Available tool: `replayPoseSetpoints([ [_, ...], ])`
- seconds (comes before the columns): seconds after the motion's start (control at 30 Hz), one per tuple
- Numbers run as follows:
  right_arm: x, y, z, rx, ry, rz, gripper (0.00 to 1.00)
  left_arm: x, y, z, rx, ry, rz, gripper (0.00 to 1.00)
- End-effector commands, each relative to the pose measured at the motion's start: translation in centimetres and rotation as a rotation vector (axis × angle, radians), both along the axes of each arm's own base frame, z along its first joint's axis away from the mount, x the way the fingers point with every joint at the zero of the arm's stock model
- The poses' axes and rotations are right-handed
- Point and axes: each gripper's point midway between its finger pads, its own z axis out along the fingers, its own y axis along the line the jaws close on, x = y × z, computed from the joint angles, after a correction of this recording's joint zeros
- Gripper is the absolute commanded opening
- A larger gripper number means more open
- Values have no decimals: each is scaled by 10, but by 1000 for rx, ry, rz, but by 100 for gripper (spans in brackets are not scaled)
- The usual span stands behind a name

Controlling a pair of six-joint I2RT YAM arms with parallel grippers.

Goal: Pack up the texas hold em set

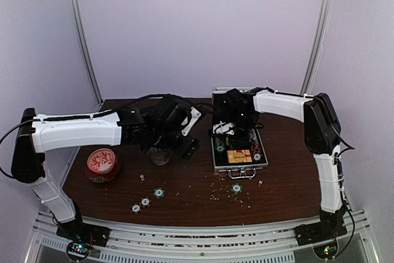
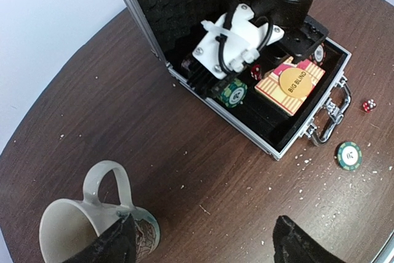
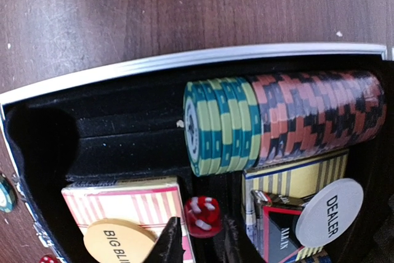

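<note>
Fingertips of the right gripper (image 3: 201, 229) flank a red die (image 3: 202, 214) inside the briefcase (image 3: 184, 60) (pinching or freed, I cannot tell), likely seating it; left gripper (image 2: 200, 244), spread wide, waits outside the briefcase.

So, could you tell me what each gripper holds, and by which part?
The left gripper is open and empty. The right gripper has its tips either side of a red die in the case; whether they grip it cannot be told.
</note>
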Motion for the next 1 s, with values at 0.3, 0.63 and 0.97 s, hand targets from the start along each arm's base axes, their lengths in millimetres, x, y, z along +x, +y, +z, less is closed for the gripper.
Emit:
replayPoseSetpoints([
  [0.3,2,5,31,61,-25,-20,35,-3,2,36,-76,-50,35,78],
  [0.63,-57,-28,58,102,-24,-52,36,5,12,68,-44,-183,-3,80],
  [0.97,-125,-71,66,91,15,-72,41,32,0,81,-88,-254,-74,80],
])
